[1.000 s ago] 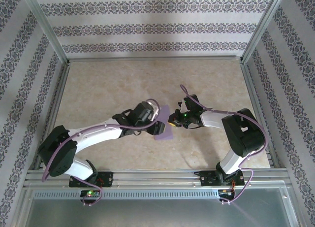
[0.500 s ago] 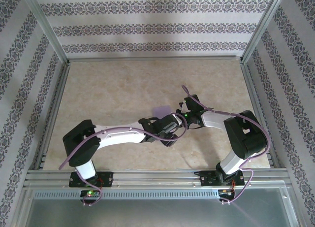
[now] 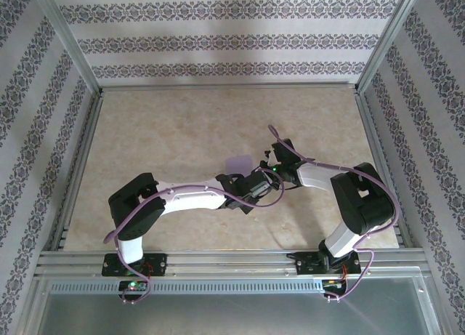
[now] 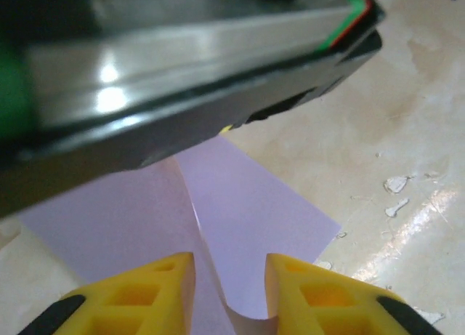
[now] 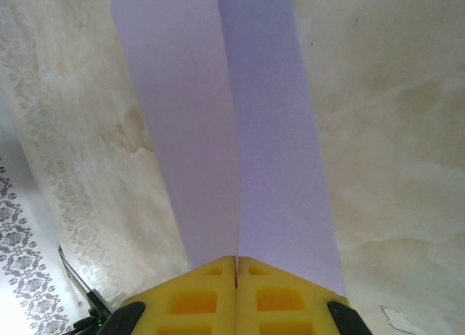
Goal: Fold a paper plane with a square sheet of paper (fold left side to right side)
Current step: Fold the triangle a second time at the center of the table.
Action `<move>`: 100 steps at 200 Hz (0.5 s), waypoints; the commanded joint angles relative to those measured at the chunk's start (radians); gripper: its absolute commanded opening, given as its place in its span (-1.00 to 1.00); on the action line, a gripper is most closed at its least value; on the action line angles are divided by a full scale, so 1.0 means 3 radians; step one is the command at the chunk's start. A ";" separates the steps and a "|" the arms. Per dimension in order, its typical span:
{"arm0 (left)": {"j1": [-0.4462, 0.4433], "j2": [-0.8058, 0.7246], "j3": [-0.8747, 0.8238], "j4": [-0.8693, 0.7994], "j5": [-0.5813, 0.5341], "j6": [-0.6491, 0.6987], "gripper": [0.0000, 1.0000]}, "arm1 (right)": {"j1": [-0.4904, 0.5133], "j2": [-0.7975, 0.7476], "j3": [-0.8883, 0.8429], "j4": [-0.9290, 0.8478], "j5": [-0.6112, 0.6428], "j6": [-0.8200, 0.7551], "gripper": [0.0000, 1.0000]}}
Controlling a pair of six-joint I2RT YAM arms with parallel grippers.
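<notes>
Standing by the table (image 3: 167, 131), I see both arms reaching in to meet near its middle, the 2 grippers almost nose to nose. The right gripper (image 5: 237, 261) is clenched: its 2 yellow fingers (image 5: 196, 299) are pressed flat together with no gap, and they pinch the near edge of the sheet of paper (image 5: 218, 131). From that pinch the lavender sheet runs away from the wrist as 2 long panels, split by a straight crease down the middle, the left panel slightly paler than the right.

The left gripper (image 4: 229, 256) comes at the same sheet from the other side. Its jaws stand apart, 1 yellow finger on each side of a raised fold in the paper, and daylight shows between the pads and that ridge, so it is not clamped on anything. Just past its fingertips, the dark underside of the right gripper's body hangs over the sheet.

From above, a small lavender patch of the sheet of paper (image 3: 237, 163) peeks out just beyond the 2 wrists, on the far side, above the marbled tabletop. Whether its far edge rests on the surface I cannot tell.
</notes>
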 commanded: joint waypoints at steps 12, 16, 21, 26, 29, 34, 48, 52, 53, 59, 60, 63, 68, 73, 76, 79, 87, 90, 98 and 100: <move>-0.0042 -0.0104 -0.0013 -0.0036 0.0087 -0.0004 -0.64 | 0.0000 0.0004 0.0092 -0.0103 0.0088 -0.0029 -0.99; -0.0042 -0.0113 -0.0017 -0.0031 0.0099 -0.0004 -0.66 | -0.0001 0.0006 0.0094 -0.0104 0.0090 -0.0030 -0.99; -0.0041 -0.0119 -0.0021 -0.0031 0.0117 -0.0009 -0.68 | 0.0000 0.0011 0.0097 -0.0106 0.0094 -0.0039 -0.99; -0.0041 -0.0125 -0.0025 -0.0031 0.0129 -0.0014 -0.70 | 0.0000 0.0015 0.0101 -0.0106 0.0095 -0.0039 -0.98; -0.0039 -0.0130 -0.0025 -0.0031 0.0135 -0.0018 -0.71 | -0.0002 0.0017 0.0102 -0.0106 0.0098 -0.0040 -0.98; -0.0041 -0.0135 -0.0027 -0.0031 0.0150 -0.0022 -0.71 | 0.0000 0.0017 0.0106 -0.0107 0.0100 -0.0040 -0.98; -0.0040 -0.0148 -0.0032 -0.0036 0.0172 -0.0044 -0.75 | -0.0003 0.0031 0.0121 -0.0108 0.0109 -0.0055 -0.97; -0.0041 -0.0151 -0.0031 -0.0033 0.0180 -0.0045 -0.77 | -0.0002 0.0036 0.0126 -0.0111 0.0110 -0.0054 -0.97; -0.0041 -0.0154 -0.0035 -0.0032 0.0184 -0.0047 -0.77 | -0.0004 0.0037 0.0127 -0.0110 0.0110 -0.0055 -0.97; -0.0041 -0.0156 -0.0032 -0.0031 0.0195 -0.0054 -0.80 | -0.0009 0.0042 0.0137 -0.0110 0.0106 -0.0060 -0.97; -0.0041 -0.0156 -0.0033 -0.0031 0.0197 -0.0054 -0.81 | -0.0010 0.0042 0.0137 -0.0110 0.0106 -0.0061 -0.97; -0.0041 -0.0156 -0.0032 -0.0033 0.0199 -0.0059 -0.84 | -0.0007 0.0044 0.0142 -0.0114 0.0108 -0.0065 -0.96; -0.0041 -0.0161 -0.0032 -0.0033 0.0207 -0.0069 -0.88 | -0.0014 0.0047 0.0147 -0.0110 0.0110 -0.0067 -0.93; -0.0037 -0.0161 -0.0034 -0.0035 0.0216 -0.0075 -0.91 | -0.0015 0.0043 0.0148 -0.0114 0.0110 -0.0071 -0.90; -0.0036 -0.0164 -0.0030 -0.0036 0.0219 -0.0080 -0.93 | -0.0022 0.0039 0.0152 -0.0111 0.0111 -0.0078 -0.88; -0.0035 -0.0166 -0.0029 -0.0036 0.0222 -0.0090 -0.95 | -0.0028 0.0030 0.0153 -0.0115 0.0110 -0.0081 -0.87; -0.0032 -0.0171 -0.0029 -0.0036 0.0233 -0.0112 -1.00 | -0.0048 -0.0007 0.0153 -0.0115 0.0119 -0.0090 -0.83; -0.0025 -0.0174 -0.0033 -0.0031 0.0243 -0.0120 -1.00 | -0.0054 -0.0028 0.0149 -0.0122 0.0127 -0.0098 -0.81; -0.0009 -0.0185 -0.0034 -0.0021 0.0286 -0.0152 -1.00 | -0.0082 -0.0099 0.0136 -0.0124 0.0157 -0.0125 -0.74; -0.0004 -0.0192 -0.0038 -0.0017 0.0291 -0.0162 -1.00 | -0.0088 -0.0116 0.0131 -0.0125 0.0167 -0.0133 -0.71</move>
